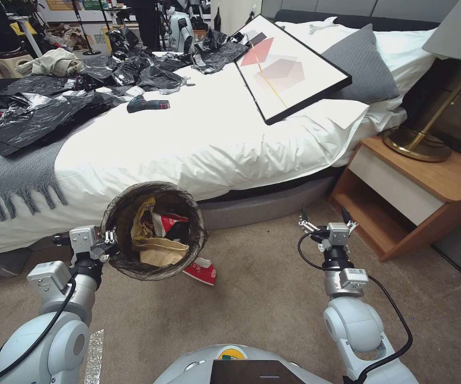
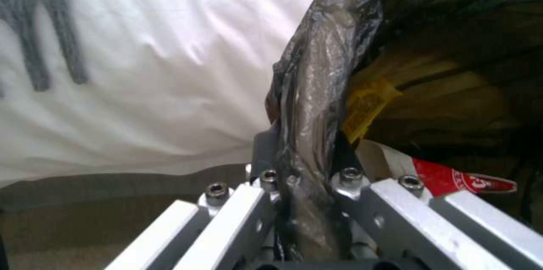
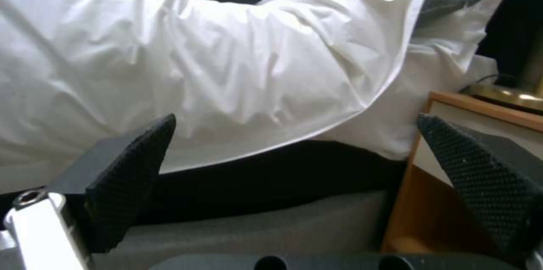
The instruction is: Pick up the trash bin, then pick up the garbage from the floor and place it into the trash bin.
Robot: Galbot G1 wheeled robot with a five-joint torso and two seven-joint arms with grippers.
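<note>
The trash bin (image 1: 134, 264), wrapped in a dark translucent bag, hangs above the floor (image 1: 262, 309) with its mouth tipped toward me. My left gripper (image 1: 108, 241) is shut on its left rim (image 2: 308, 134). Inside lie a yellow wrapper (image 1: 144, 213), a red-and-white wrapper (image 1: 172, 220) and a brown paper bag (image 1: 158, 250). A red-and-white piece of garbage (image 1: 201, 271) lies on the carpet just below the bin's right side. My right gripper (image 1: 325, 217) stands open and empty over bare carpet, facing the bed; its black fingers (image 3: 130, 168) are spread wide.
A bed (image 1: 187, 138) with white sheets, black bags and a framed picture (image 1: 289, 64) stretches ahead. A wooden nightstand (image 1: 401, 192) with a brass lamp base (image 1: 417, 144) stands right of the right gripper. Open carpet lies between the arms.
</note>
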